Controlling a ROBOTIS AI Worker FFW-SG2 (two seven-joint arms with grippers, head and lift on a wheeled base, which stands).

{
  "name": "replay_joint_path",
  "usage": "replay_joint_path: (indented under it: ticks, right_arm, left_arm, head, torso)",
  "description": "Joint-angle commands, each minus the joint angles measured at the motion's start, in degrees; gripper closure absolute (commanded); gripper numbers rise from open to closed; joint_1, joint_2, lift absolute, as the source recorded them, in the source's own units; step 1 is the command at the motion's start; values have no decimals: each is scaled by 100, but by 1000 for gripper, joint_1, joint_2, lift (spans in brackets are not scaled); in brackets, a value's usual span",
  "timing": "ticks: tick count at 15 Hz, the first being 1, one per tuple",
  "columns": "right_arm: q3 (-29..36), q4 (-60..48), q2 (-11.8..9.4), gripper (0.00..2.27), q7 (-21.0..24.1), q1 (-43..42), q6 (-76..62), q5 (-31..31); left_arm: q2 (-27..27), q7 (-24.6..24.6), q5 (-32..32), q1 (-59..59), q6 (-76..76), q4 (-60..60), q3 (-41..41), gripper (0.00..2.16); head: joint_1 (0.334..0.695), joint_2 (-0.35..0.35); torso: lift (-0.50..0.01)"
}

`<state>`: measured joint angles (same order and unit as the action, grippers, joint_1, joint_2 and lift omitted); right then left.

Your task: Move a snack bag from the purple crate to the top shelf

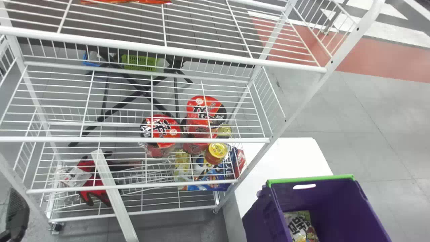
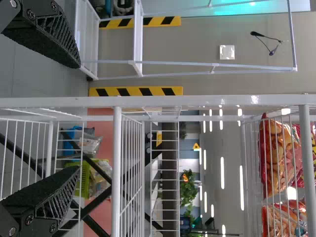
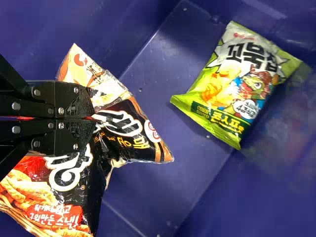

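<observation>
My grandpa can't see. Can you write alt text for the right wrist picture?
The robot's right gripper pinches a crumpled black snack bag inside the purple crate. A green and white snack bag lies apart from it in the crate.

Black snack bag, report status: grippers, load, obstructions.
Right gripper shut on black snack bag, not yet shelved. Left gripper open by white wire rack. Green snack bag lies apart in purple crate; likely no obstruction.

The crate (image 1: 319, 198) stands right of the shelves (image 1: 134, 139).
</observation>
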<state>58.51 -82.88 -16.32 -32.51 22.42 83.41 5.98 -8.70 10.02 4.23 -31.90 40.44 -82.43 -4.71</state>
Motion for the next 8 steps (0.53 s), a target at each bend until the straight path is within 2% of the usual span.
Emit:
replay_joint_path:
  ticks: [1,8]
  right_arm:
    - [64,-8,-3,2250,-19,26,-13,0]
    - [275,-167,-29,2250,-80,69,304,9]
  left_arm:
    - [0,0,-10,0,-14,-9,-3,80]
    - [-62,-9,-10,-53,-120,-97,23,80]
  head:
    - [695,-350]
    - [695,-350]
  torso:
    - [-293]
    - [-264]
